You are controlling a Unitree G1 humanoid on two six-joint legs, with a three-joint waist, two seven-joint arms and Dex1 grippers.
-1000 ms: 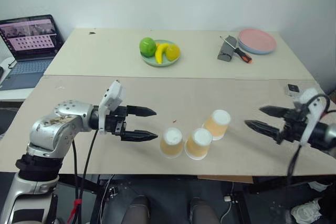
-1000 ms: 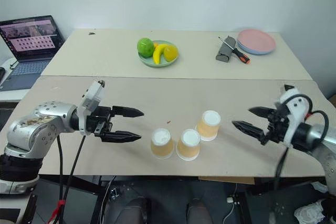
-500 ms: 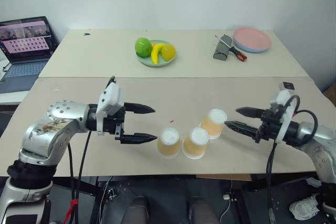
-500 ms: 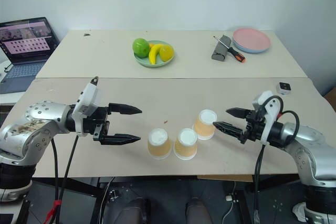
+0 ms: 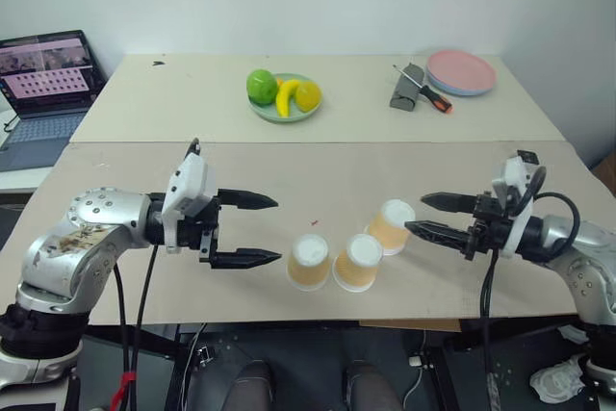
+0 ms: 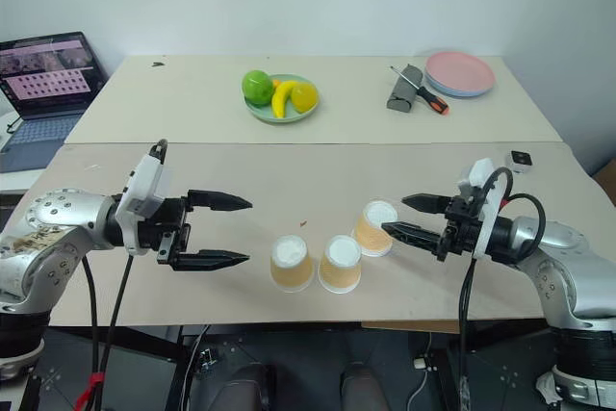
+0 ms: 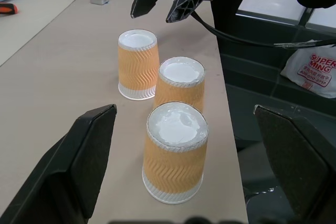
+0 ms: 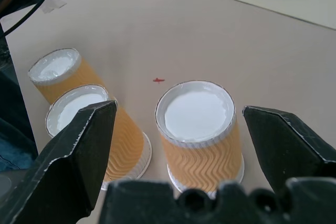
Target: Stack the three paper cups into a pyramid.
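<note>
Cups (image 5: pixel 351 252) stand upturned, unstacked. Right gripper (image 5: pixel 432 216), jaws apart, has swung in at three o'clock of the nearest cup (image 5: pixel 392 225), framing it; left gripper (image 5: pixel 258 230) waits, jaws apart.

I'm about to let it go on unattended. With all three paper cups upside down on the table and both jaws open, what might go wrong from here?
1. The right gripper is closing on the right cup, which stands close to the middle cup; a jaw may knock that one.
2. The middle and left cup stand near the table's front edge and might be pushed off.
</note>
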